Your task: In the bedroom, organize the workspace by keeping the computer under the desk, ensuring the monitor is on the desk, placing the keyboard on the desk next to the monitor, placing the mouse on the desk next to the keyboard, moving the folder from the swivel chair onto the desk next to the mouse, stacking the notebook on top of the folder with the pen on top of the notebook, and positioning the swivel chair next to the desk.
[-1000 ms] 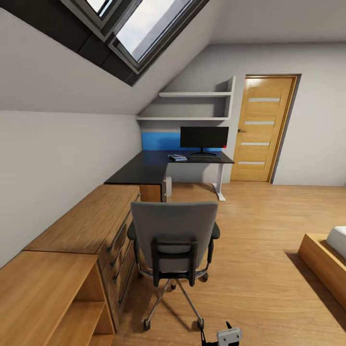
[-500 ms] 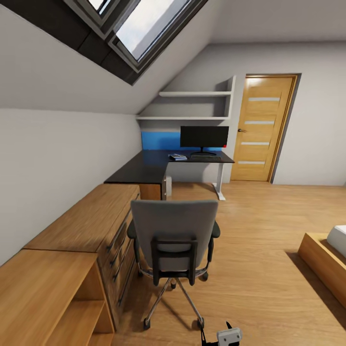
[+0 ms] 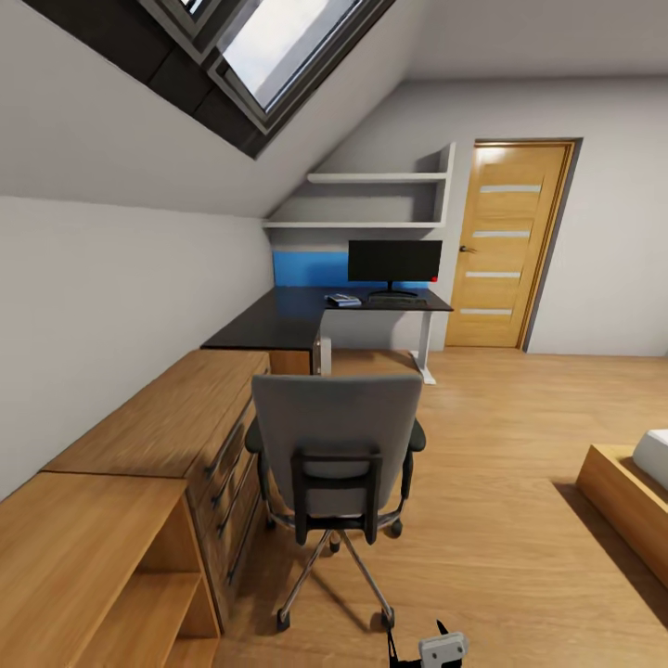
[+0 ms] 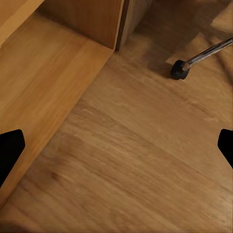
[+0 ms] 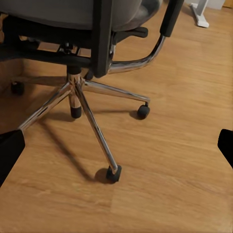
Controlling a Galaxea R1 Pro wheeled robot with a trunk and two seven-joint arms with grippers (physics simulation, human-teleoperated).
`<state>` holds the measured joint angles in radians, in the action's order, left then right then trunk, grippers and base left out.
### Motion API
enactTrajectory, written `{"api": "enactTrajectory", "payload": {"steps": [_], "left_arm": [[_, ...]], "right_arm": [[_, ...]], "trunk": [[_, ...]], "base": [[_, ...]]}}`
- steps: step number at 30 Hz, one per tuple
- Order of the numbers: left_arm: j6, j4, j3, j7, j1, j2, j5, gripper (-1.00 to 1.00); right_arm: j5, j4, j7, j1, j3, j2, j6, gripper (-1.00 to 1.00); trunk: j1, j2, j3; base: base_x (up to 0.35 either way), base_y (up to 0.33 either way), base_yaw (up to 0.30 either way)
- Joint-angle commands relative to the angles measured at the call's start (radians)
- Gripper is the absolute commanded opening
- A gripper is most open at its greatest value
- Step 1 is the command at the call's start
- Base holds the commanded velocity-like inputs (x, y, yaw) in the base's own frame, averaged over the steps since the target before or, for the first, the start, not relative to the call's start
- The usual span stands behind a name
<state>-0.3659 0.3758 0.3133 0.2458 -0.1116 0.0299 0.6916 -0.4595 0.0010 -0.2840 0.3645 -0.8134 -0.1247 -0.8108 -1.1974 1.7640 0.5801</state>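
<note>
We see the swivel chair (image 3: 336,455) in the near centre, its grey back toward us and its chrome star base on the wooden floor (image 3: 520,464). Light wooden cabinets (image 3: 176,436) line the left wall beside it. Farther off, the desk (image 3: 297,320) stands in the far left corner with the monitor (image 3: 394,263) upright on its top and the keyboard (image 3: 397,301) just before the stand. A small item lies left of the keyboard; we cannot identify it. A wooden door (image 3: 508,246) stands far right, wall shelves (image 3: 371,199) above the desk.

Swivel chair (image 3: 336,455) before desk (image 3: 278,320), cabinets (image 3: 158,436) at left
</note>
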Motion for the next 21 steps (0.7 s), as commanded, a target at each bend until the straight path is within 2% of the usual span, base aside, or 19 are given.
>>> {"api": "enactTrajectory", "payload": {"steps": [1,2,4,5,7,9,12,13,17,18,20,21], "left_arm": [[-0.003,0.0,0.009,0.008,-0.001,0.004,0.005,1.0],[0.018,0.026,0.009,0.009,-0.005,0.032,0.003,1.0],[0.076,0.033,0.009,0.01,-0.03,0.032,0.003,1.0],[0.223,0.037,0.009,0.011,-0.121,0.037,0.003,1.0],[0.27,0.038,0.009,0.012,-0.169,0.039,0.003,1.0],[0.323,0.038,0.009,0.012,-0.253,0.049,0.003,1.0],[0.401,0.038,0.009,0.012,-0.371,0.061,0.003,1.0],[0.43,0.037,0.009,0.012,-0.407,0.062,0.003,1.0],[0.479,0.036,0.009,0.012,-0.483,0.064,0.004,1.0],[0.491,0.035,0.009,0.011,-0.508,0.065,0.004,1.0],[0.498,0.032,0.009,0.009,-0.521,0.067,0.003,1.0],[0.501,0.031,0.01,0.008,-0.527,0.073,-0.01,1.0]], "right_arm": [[-0.004,0.0,-0.006,0.001,-0.009,0.0,-0.001,1.0],[-0.004,-0.002,-0.006,0.001,-0.005,0.009,-0.001,1.0],[-0.005,-0.016,-0.007,0.003,-0.004,0.012,0.002,1.0],[-0.013,-0.065,-0.012,0.015,-0.001,0.015,0.012,1.0],[-0.016,-0.081,-0.016,0.036,0.001,0.015,0.019,1.0],[-0.032,-0.099,-0.026,0.102,0.025,0.014,0.051,1.0],[-0.131,-0.115,-0.028,0.195,0.115,0.015,0.153,1.0],[-0.162,-0.122,-0.028,0.229,0.133,0.016,0.192,1.0],[-0.204,-0.129,-0.027,0.305,0.157,0.027,0.315,1.0],[-0.216,-0.133,-0.026,0.335,0.163,0.044,0.382,1.0],[-0.222,-0.135,-0.023,0.351,0.167,0.056,0.424,1.0],[-0.225,-0.137,-0.021,0.359,0.169,0.064,0.446,1.0]], "trunk": [[-0.004,0.008,0.004],[-0.008,0.015,0.007],[-0.015,0.029,0.014],[-0.019,0.036,0.017],[-0.027,0.05,0.023],[-0.035,0.064,0.029],[-0.046,0.085,0.039],[-0.05,0.092,0.042],[-0.065,0.12,0.054],[-0.069,0.127,0.058],[-0.077,0.141,0.064],[-0.081,0.148,0.067]], "base": [[0.0,0.0,0.0],[0.0,0.0,0.0],[0.0,0.0,0.0],[0.0,0.0,0.0],[0.0,0.0,0.0],[0.0,0.0,0.0],[0.0,0.0,0.0],[0.0,0.0,0.0],[0.0,0.0,0.0],[0.0,0.0,0.0],[0.0,0.0,0.0],[0.0,0.0,0.0]]}}
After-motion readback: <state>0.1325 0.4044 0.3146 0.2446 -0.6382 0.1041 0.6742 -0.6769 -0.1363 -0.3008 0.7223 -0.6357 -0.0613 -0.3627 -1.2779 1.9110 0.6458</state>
